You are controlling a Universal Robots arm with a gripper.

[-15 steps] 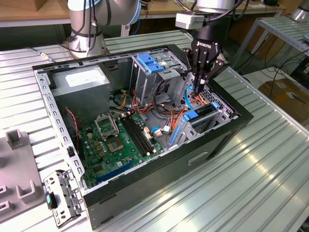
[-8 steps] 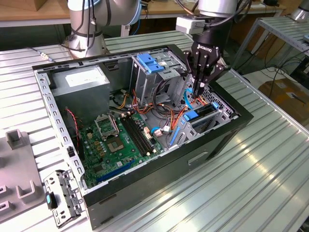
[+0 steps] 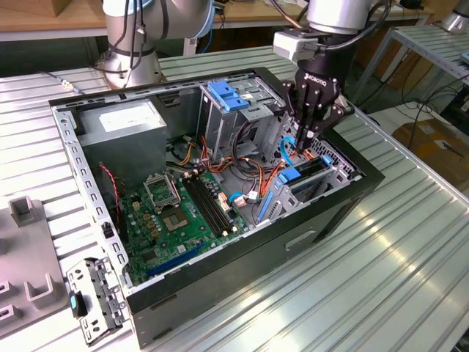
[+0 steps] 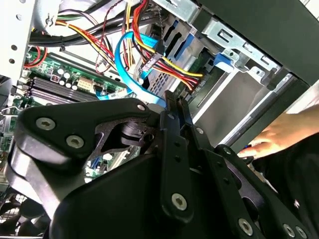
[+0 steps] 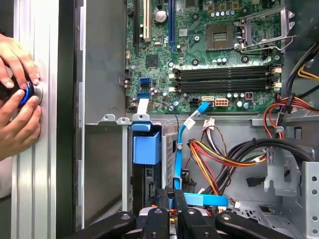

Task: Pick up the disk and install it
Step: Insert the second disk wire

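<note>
In the exterior view the disk [image 3: 297, 176] stands on edge in the drive bay at the near-right corner of the open computer case [image 3: 242, 260], and its blue bracket shows. The first wrist view has the same blue bracket [image 5: 147, 145] with the dark edge of the disk [image 5: 149, 181] beneath it. My black gripper [image 3: 302, 147] hangs just above that bay among the cables. Its fingers [image 4: 172, 114] lie pressed together with a blue data cable between them, which both wrist views show.
A person's hands [image 5: 17, 94] rest on a blue button outside the case wall. The case holds a green motherboard [image 3: 183, 213], a grey power supply box [image 3: 121, 121], a light-blue latch plate [image 3: 231, 95] and loose cables [image 3: 249, 165]. A second arm's base [image 3: 132, 44] stands behind.
</note>
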